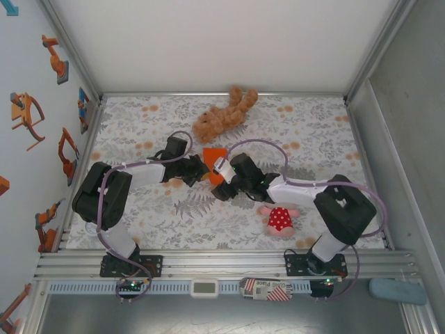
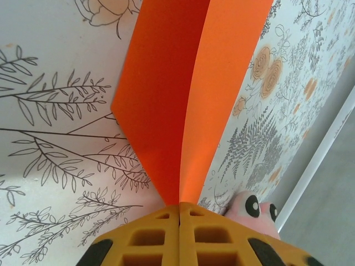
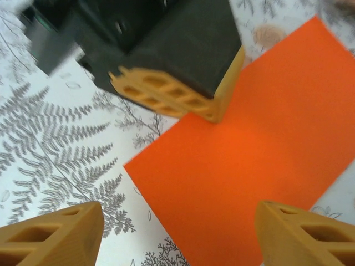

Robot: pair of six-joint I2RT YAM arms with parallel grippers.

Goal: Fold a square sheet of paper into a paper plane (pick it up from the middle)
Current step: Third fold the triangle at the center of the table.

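Well, from above, the thin bright orange square sheet of paper [image 1: 215,154] sits on the table [image 1: 313,132] near the brown plush bear [image 1: 224,115]. Left wrist: the left end effector [image 2: 179,213] is pressed together, pinching its crease (light, flimsy stuff, easily crumpled). Right wrist: the right end effector [image 3: 177,235] hangs spread over it; I'd take a free edge.

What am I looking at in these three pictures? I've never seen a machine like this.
Two robot arms are bolted to a table with a floral cloth. One picture looks down from above; the other two come from cameras on each arm's wrist. The left claw is shut, pinching a creased orange paper sheet. The right claw stands open over that sheet. A brown plush bear and a pink doll in a red dress lie nearby.
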